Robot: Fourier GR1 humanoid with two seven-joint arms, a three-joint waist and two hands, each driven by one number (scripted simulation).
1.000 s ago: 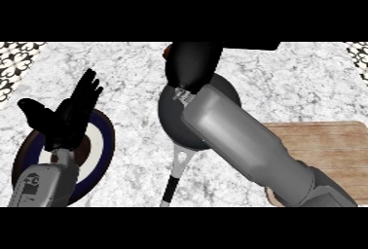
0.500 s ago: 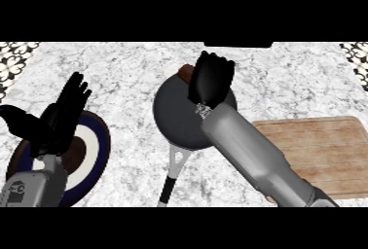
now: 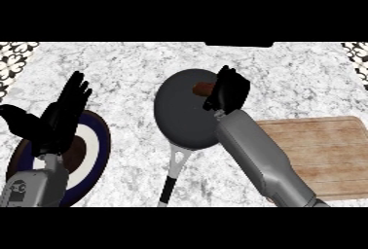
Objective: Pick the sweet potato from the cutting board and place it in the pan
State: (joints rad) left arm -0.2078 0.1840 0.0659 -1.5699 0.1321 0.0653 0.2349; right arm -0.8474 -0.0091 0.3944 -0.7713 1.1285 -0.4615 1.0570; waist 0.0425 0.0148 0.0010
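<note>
At the left, the left hand (image 3: 61, 119) rests with fingers spread above a blue plate (image 3: 97, 146). The sweet potato (image 3: 203, 88) is held over the pan (image 3: 179, 114). Just right, the right hand (image 3: 229, 92) shows fingers curled around it. Cutting board (image 3: 323, 155) at right.

Even, fairly bright light falls from above on the pale marbled bench (image 3: 129, 68), with only faint soft shadows, no glare on the dark pan (image 3: 183, 121), and edges reading somewhat soft throughout.

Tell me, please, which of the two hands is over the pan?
The right hand, holding the sweet potato over the dark pan; the left hand rests open above the blue-rimmed plate.
</note>
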